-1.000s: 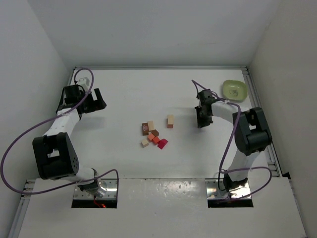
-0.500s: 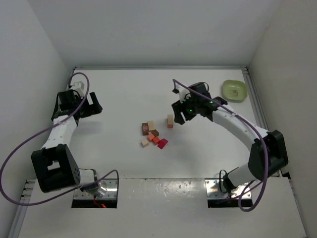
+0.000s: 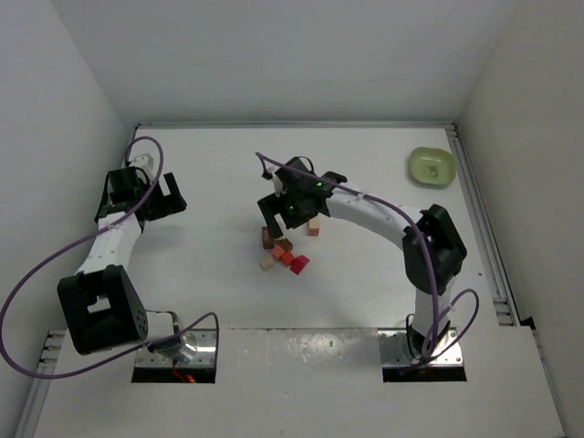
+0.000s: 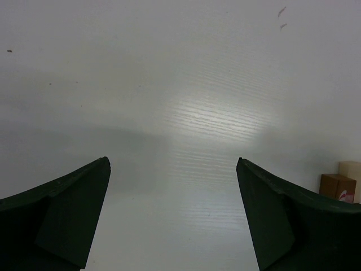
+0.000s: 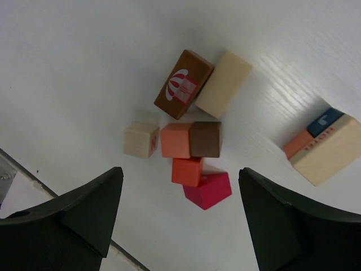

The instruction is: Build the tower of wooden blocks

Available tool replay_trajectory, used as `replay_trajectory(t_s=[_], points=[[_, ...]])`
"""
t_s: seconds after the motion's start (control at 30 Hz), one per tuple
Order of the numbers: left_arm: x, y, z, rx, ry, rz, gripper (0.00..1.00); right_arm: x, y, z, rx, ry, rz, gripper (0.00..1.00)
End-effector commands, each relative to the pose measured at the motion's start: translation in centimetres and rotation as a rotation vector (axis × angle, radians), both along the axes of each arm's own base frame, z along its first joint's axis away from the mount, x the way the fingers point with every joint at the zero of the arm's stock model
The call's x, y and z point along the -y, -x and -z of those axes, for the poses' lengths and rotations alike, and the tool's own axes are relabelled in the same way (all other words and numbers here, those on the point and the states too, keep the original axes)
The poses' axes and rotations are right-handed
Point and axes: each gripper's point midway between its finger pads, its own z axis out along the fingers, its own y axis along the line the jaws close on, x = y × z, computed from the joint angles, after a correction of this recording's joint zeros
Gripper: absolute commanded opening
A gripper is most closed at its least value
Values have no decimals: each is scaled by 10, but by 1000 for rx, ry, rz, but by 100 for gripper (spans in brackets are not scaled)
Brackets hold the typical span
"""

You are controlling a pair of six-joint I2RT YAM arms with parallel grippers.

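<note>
The loose wood blocks (image 3: 283,251) lie in a cluster mid-table. The right wrist view shows a brown printed block (image 5: 184,84), a pale long block (image 5: 223,84), a small pale cube (image 5: 141,140), an orange cube (image 5: 176,140), a dark brown cube (image 5: 205,139), a red-orange cube (image 5: 187,171) and a magenta block (image 5: 207,190). The short tower (image 3: 314,224) stands just right of them, pale on top (image 5: 330,149). My right gripper (image 3: 283,212) (image 5: 180,169) hovers open above the cluster, holding nothing. My left gripper (image 3: 169,196) (image 4: 172,160) is open and empty over bare table at the far left.
A light green bowl (image 3: 432,166) sits at the back right corner. White walls enclose the table on the left, back and right. In the left wrist view, a brown block (image 4: 337,186) and a pale one (image 4: 351,169) show at the right edge.
My right arm swung left from beside the tower to above the block cluster, and its jaws opened. The left arm shifted only slightly.
</note>
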Motion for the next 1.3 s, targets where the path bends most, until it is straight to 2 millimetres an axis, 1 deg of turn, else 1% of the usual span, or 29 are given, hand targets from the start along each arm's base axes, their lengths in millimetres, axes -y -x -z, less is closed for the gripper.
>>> replay_trajectory(t_s=[0.0, 0.03, 0.1, 0.13, 0.17, 0.23, 0.27, 0.3, 0.33, 0.37, 0.4, 0.43, 0.6, 0.63, 0.67, 0.73, 0.83, 0.87, 0.9, 1.0, 1.03, 1.07, 1.1, 1.13, 1.27], points=[[-7, 2, -10, 21, -10, -33, 100, -17, 3, -8, -11, -2, 39, 83], [-7, 2, -10, 21, -10, -33, 100, -19, 5, -5, -16, 2, 34, 81], [-6, 4, -10, 21, -18, -26, 100, -13, 9, 15, -31, 55, 39, 79], [-6, 4, -9, 21, -18, -26, 100, -12, 11, 21, -38, 69, 38, 78], [-6, 4, -9, 21, -18, -26, 100, -9, 13, 29, -51, 84, 36, 78], [-10, 5, -9, 21, -25, -30, 100, -5, 14, 36, -44, 107, 14, 78], [-9, 7, -8, 12, -22, -30, 100, -3, 16, 45, -55, 125, 8, 78], [-9, 7, -8, 12, -22, -30, 100, 0, 16, 49, -48, 142, -11, 78], [-8, 7, -8, 14, -25, -16, 100, 1, 16, 53, -46, 151, -18, 81], [-8, 7, -8, 14, -25, -16, 100, 0, 15, 56, -38, 155, -26, 81], [-8, 9, -4, 5, -22, -16, 100, 1, 14, 58, -31, 163, -42, 82], [-9, 9, -5, 7, -14, -16, 100, 1, 13, 59, -28, 163, -51, 85], [-7, 9, -5, 9, -15, -3, 100, -9, 11, 58, -32, 147, -99, 88], [-6, 8, -2, 2, -7, 4, 100, -9, 11, 59, -32, 149, -109, 90], [-9, 9, -2, 2, -7, -5, 100, -9, 13, 64, -45, 155, -117, 90], [-9, 9, -2, 2, -14, 1, 100, -11, 13, 63, -42, 151, -129, 90], [-9, 9, -2, 2, -14, 1, 100, -10, 12, 71, -48, 165, -139, 90], [-13, 10, -2, 2, -14, -8, 100, -9, 12, 73, -50, 171, -142, 90], [-13, 10, 1, -7, -11, -8, 100, -9, 11, 75, -52, 174, -141, 90], [-11, 9, 1, -5, -5, -2, 100, -11, 11, 77, -55, 177, -143, 90], [-10, 9, 3, -11, 4, 5, 100, -11, 10, 78, -55, 177, -141, 90], [-13, 10, 3, -11, 4, -4, 100, -11, 7, 76, -52, 174, -138, 90], [-13, 10, 3, -11, 4, -4, 100, -12, 8, 80, -57, 182, -138, 90], [-13, 10, 6, -20, 7, -4, 100, -15, 5, 76, -51, 174, -133, 90], [-11, 9, 10, -28, 18, 4, 100, -18, 4, 81, -56, 178, -137, 89]])
